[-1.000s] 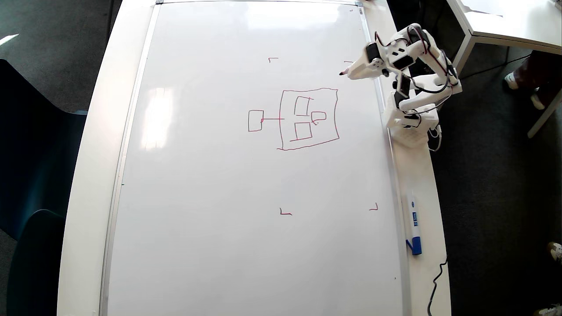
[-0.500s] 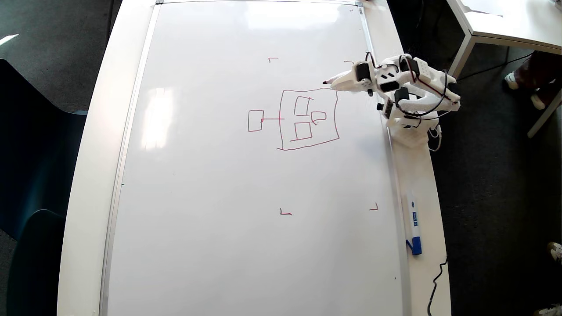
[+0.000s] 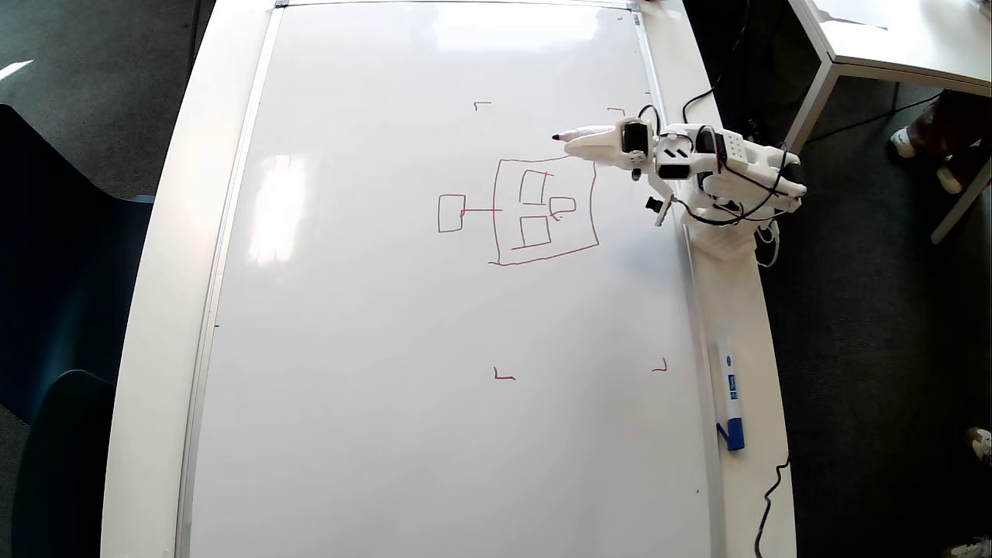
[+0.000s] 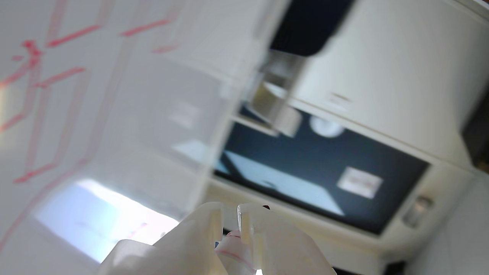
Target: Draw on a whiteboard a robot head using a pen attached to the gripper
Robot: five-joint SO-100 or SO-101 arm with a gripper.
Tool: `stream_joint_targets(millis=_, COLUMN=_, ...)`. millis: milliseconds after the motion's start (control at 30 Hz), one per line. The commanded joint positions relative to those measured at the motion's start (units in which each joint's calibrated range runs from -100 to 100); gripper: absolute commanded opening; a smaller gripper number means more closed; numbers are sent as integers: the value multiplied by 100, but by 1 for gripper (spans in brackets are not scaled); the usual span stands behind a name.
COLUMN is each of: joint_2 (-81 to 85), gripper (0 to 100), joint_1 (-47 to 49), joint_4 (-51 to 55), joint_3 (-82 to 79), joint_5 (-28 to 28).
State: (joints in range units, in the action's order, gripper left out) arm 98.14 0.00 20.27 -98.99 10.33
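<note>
A large whiteboard lies flat on the table. It bears a red drawing: a big square with two smaller squares and a rounded shape inside, and a line to a small square on its left. My white gripper is shut on a pen whose dark tip points left, above the drawing's top edge. In the wrist view the fingers are closed around the pen barrel, and blurred red lines show at the left.
Small red corner marks sit on the board. A blue-capped marker lies on the table's right strip. The arm's base stands at the board's right edge with cables. Another table stands at upper right.
</note>
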Motion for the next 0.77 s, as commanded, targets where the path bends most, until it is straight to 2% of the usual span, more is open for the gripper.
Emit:
stream_joint_targets(millis=0, joint_2=69, gripper=1, joint_1=136, joint_4=-1089, joint_3=-37, joint_5=45)
stream_joint_targets(millis=33, joint_2=69, gripper=1, joint_1=129, joint_4=-1714, joint_3=-37, joint_5=45)
stream_joint_targets(millis=467, joint_2=69, gripper=1, joint_1=107, joint_4=-4859, joint_3=-37, joint_5=50)
stream_joint_targets(millis=733, joint_2=69, gripper=1, joint_1=144, joint_4=-7205, joint_3=-37, joint_5=39)
